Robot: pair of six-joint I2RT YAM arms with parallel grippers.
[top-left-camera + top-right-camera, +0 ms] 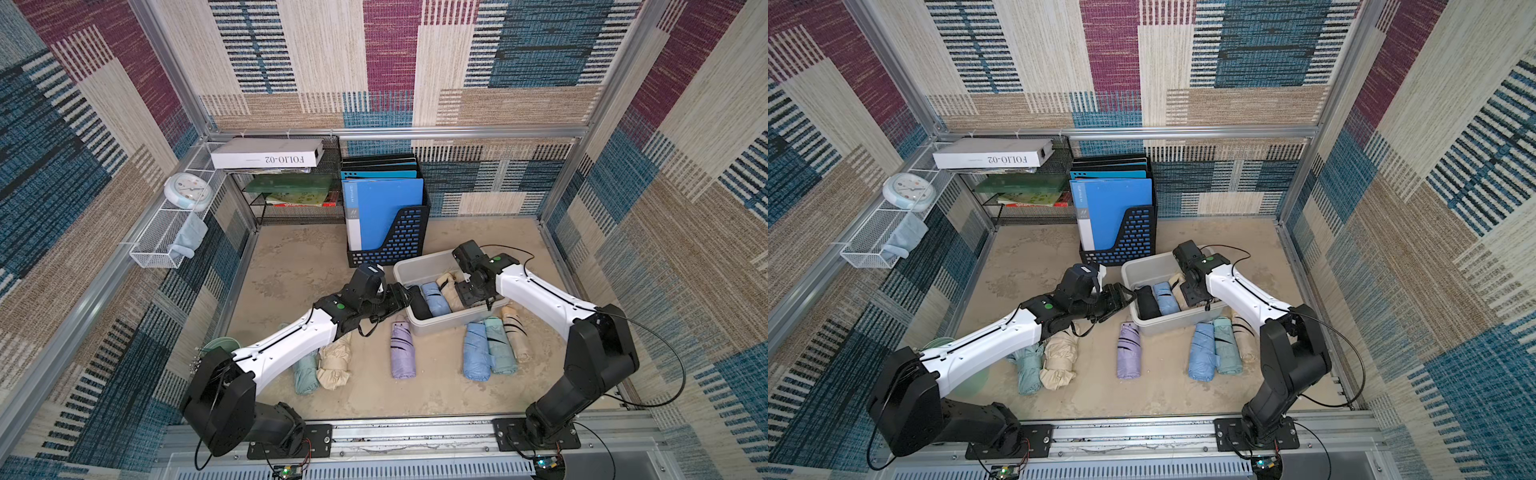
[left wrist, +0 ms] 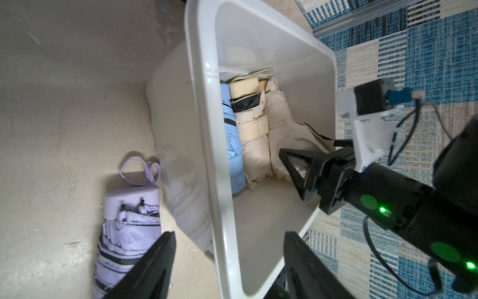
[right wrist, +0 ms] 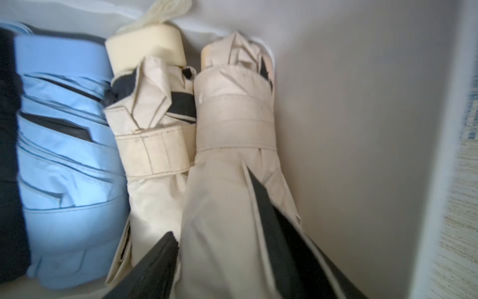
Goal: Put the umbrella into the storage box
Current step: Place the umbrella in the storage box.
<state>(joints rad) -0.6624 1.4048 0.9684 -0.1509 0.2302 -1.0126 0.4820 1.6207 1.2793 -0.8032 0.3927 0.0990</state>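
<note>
The pale grey storage box point(image 1: 449, 326) point(image 1: 1177, 326) holds a black umbrella point(image 1: 419, 306), a light blue umbrella point(image 3: 64, 155) and two beige ones side by side. My right gripper point(image 3: 232, 233) point(image 1: 467, 291) reaches down into the box, its jaws open on either side of the beige umbrella point(image 3: 232, 160) lying nearest the box wall. My left gripper point(image 2: 229, 234) point(image 1: 405, 297) is open at the box's left end, one finger outside and one inside the rim point(image 2: 219, 181), touching neither side. A lilac umbrella point(image 2: 124, 233) point(image 1: 402, 349) lies on the table in front of the box.
Blue point(image 1: 476, 351), mint point(image 1: 500, 345) and beige point(image 1: 515, 334) umbrellas lie right of the lilac one; a mint point(image 1: 305, 370) and a beige point(image 1: 334, 361) one lie under my left arm. The black file holder point(image 1: 390, 237) stands behind the box. A white mesh basket point(image 1: 158, 245) hangs on the left wall.
</note>
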